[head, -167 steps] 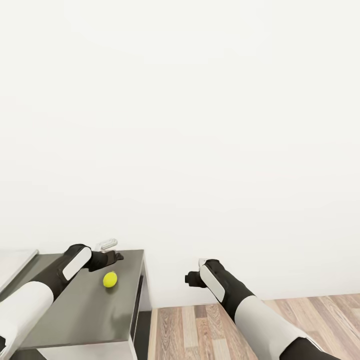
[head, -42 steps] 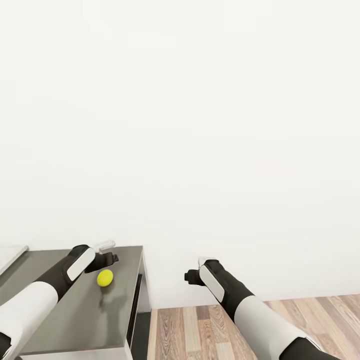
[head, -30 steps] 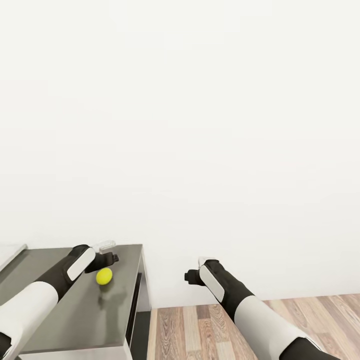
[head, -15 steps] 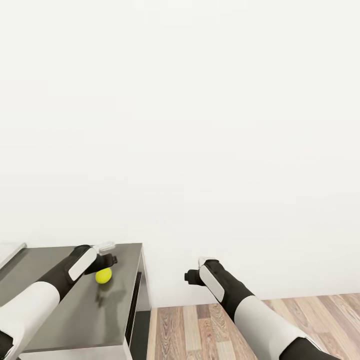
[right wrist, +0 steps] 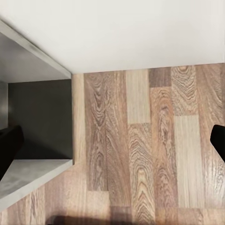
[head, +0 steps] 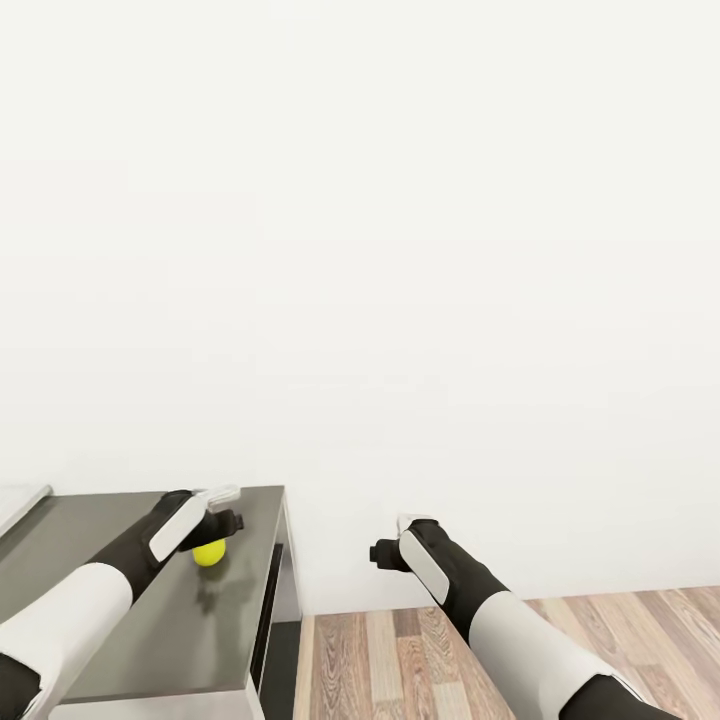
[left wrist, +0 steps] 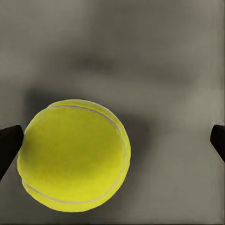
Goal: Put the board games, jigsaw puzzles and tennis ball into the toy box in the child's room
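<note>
From the head view, the left gripper (head: 222,520) is hovering over the ball (head: 208,553) on the surface (head: 210,620). In the left wrist view, its jaws are gaping wide, one fingertip (left wrist: 9,146) touching the ball (left wrist: 74,155). Light and prone to rolling, it probably needs gripping across its middle. The right gripper (right wrist: 112,143) is hanging over the floor (right wrist: 150,150), jaws spread, holding nothing.

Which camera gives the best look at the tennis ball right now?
The left wrist view: the tennis ball is large and sharp there, seam visible, resting on the grey table between the open left claw fingers. In the head view the ball is small and partly covered by the arm.
</note>
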{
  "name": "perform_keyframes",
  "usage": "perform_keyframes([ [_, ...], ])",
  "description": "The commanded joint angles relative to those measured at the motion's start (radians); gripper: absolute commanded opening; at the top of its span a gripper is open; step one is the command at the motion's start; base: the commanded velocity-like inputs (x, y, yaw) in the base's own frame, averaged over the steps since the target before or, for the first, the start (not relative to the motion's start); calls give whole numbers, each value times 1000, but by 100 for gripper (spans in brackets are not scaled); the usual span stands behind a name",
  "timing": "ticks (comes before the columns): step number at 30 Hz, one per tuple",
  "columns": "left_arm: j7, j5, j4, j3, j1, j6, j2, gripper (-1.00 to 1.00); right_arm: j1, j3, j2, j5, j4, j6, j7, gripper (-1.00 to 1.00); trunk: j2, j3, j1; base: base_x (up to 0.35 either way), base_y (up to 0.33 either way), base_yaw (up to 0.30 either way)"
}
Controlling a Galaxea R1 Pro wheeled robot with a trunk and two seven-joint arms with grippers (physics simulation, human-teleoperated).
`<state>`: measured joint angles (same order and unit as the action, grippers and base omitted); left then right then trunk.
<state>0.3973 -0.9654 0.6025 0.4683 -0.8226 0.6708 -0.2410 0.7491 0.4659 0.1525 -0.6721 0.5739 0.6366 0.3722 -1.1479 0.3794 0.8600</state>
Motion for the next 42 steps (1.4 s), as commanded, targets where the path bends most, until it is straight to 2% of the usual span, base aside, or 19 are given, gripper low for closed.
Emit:
perform_keyframes([
  [1,17,-11,-5,7,-1,1,2,100,1,5,-1,-11,1,2,10,100,-8,4,4,0,0,0],
  [6,38,-15,-50,-1,-1,1,8,100,1,5,-2,-11,1,2,10,100,-22,11,12,0,0,0],
  [38,32,-13,-55,-1,-1,-16,8,100,1,5,-1,-11,1,2,10,100,-22,11,12,0,0,0],
  [39,32,-14,-55,-1,-1,-15,8,-100,1,5,-1,-11,1,2,10,100,-22,11,12,0,0,0],
  [42,30,-14,-56,-1,-1,-15,8,-100,1,5,-1,-11,1,2,10,100,-22,11,12,0,0,0],
])
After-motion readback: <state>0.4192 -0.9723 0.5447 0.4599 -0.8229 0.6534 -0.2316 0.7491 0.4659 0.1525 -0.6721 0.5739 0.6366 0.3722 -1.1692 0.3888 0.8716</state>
